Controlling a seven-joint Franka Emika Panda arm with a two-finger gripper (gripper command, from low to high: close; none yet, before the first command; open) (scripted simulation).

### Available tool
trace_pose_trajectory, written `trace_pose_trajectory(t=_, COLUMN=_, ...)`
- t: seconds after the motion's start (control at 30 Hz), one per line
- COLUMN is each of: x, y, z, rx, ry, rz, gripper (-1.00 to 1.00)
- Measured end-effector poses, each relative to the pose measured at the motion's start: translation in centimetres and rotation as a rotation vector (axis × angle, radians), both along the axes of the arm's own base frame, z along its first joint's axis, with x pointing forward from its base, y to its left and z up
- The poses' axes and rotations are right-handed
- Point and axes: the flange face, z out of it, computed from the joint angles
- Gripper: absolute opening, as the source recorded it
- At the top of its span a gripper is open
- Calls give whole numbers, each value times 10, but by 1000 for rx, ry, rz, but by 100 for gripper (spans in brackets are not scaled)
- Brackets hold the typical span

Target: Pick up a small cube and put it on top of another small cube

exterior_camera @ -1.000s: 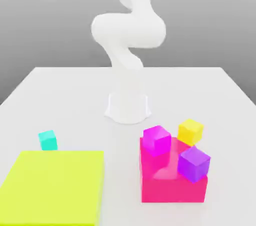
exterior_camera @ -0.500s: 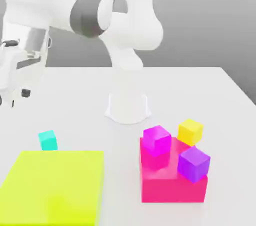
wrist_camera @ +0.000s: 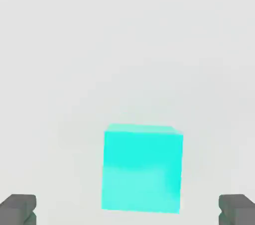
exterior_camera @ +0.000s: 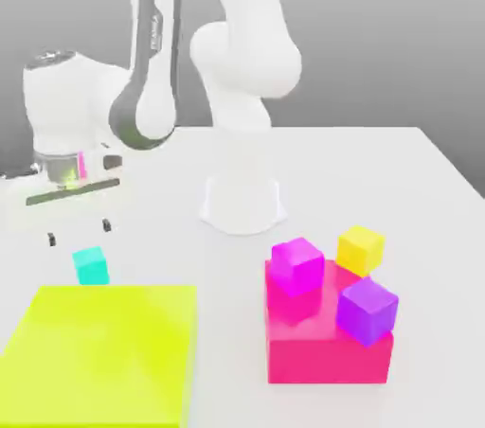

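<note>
While open, gripper [exterior_camera: 79,232] hovers above teal cube [exterior_camera: 91,265] (untouched).

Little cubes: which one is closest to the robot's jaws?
The teal cube, alone on the white table just under the open gripper. The magenta, yellow and purple ones cluster far away.

The small, smooth teal cube [exterior_camera: 91,265] [wrist_camera: 142,168] sits flat on the white table toward the exterior view's left. The slightly larger violet-purple cube [exterior_camera: 368,310] rests tilted, well apart to the right.
</note>
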Motion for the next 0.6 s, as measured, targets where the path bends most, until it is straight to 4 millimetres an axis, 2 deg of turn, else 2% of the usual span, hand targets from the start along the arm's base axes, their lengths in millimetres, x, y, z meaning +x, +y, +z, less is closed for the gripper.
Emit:
trace_pose_trajectory(t=0.37, x=0, y=3, z=-55, rx=3, ry=3, rz=1, gripper=0)
trace_pose_trajectory(t=0.4, x=-1, y=3, z=-58, rx=3, ry=5, rz=2, gripper=-100)
trace_pose_trajectory(t=0.6, x=-2, y=3, z=-60, rx=2, ry=4, rz=3, gripper=-100)
